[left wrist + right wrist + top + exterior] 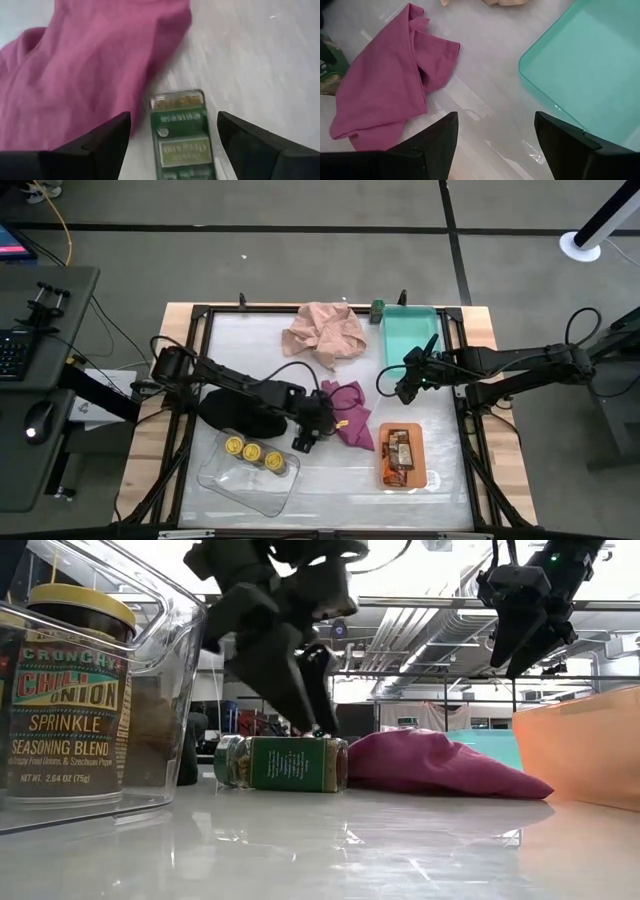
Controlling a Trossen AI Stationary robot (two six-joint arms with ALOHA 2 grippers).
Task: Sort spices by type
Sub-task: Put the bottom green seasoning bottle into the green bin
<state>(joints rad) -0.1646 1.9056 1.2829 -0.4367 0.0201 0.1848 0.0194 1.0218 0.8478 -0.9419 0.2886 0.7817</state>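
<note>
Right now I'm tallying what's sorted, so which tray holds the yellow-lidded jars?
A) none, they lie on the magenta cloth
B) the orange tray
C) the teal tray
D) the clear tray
D: the high view shows the three yellow-lidded jars sitting inside the clear tray, while the teal tray holds nothing visible.

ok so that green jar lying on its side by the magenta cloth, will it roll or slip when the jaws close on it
The green jar lies on its side on the smooth glossy table, so a nudge would probably slide or roll it. It looks rigid, so it should not deform. The left gripper straddles it, jaws open, which should trap it.
</note>
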